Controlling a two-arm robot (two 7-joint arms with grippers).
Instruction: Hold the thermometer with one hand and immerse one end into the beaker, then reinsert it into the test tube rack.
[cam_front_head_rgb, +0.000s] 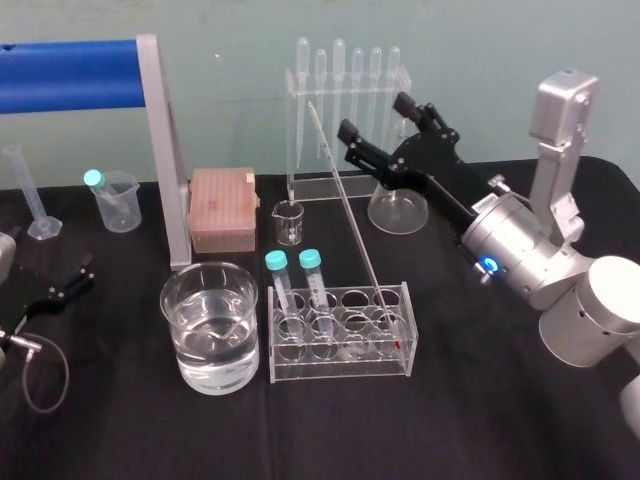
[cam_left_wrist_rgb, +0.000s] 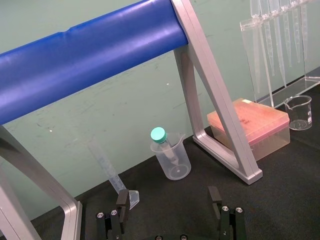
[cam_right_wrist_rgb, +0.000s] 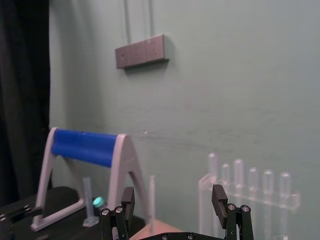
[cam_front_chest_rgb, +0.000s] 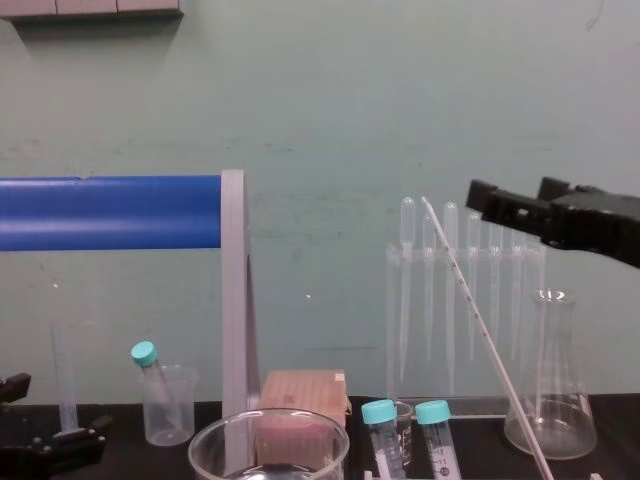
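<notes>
Both the left tool (cam_left_wrist_rgb: 169, 200) and right tool (cam_front_head_rgb: 374, 114) gape empty; two capped tubes (cam_front_head_rgb: 278, 275) stand between thermometer (cam_front_head_rgb: 350, 215) and beaker (cam_front_head_rgb: 186, 300).

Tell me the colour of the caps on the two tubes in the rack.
Teal, both caps; clearest in the head view.

A pink tip box (cam_front_head_rgb: 222, 208) sits on the black cloth (cam_front_head_rgb: 480, 400). Just beside its left side rises the grey leg (cam_front_head_rgb: 165, 150) of a stand that carries a blue bar (cam_front_head_rgb: 65, 75). Farther left of the box stands a small plastic cup (cam_front_head_rgb: 118, 205) with a teal-capped tube (cam_front_head_rgb: 95, 180) leaning inside it. Beyond that is a slim graduated cylinder (cam_front_head_rgb: 30, 195). Just right of the box is a small spouted glass vessel (cam_front_head_rgb: 289, 222). Behind the box and to its right, a clear stand (cam_front_head_rgb: 350, 140) holds bulb-topped pipettes (cam_front_head_rgb: 339, 70). A conical flask (cam_front_head_rgb: 398, 210) sits farther right. In front of the box, to its right, two capped tubes (cam_front_head_rgb: 311, 268) stand upright.
</notes>
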